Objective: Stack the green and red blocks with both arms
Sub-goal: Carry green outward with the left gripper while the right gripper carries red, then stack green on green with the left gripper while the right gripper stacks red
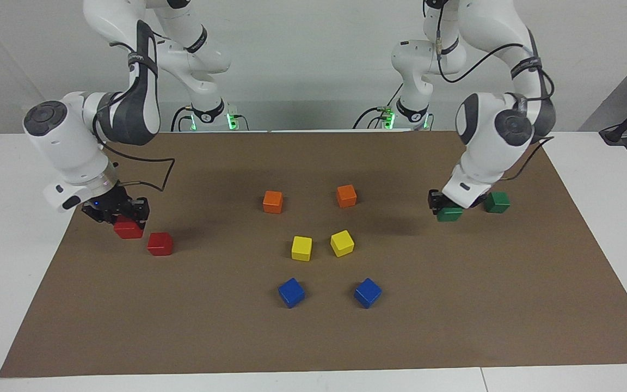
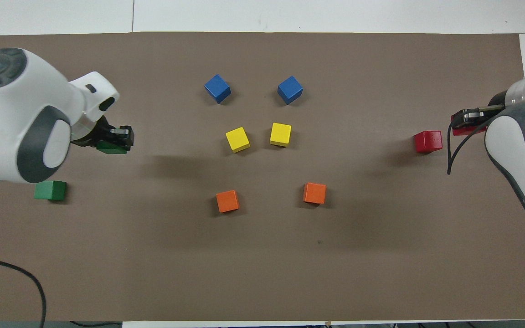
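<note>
Above the brown surface, the left pincer grips one green block and the right pincer one red block. Each should now lower squarely onto its free partner: second green block, second red block.

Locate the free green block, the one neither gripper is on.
The free green block sits on the brown mat toward the left arm's end, beside the left gripper, which is holding the other green block up.
</note>
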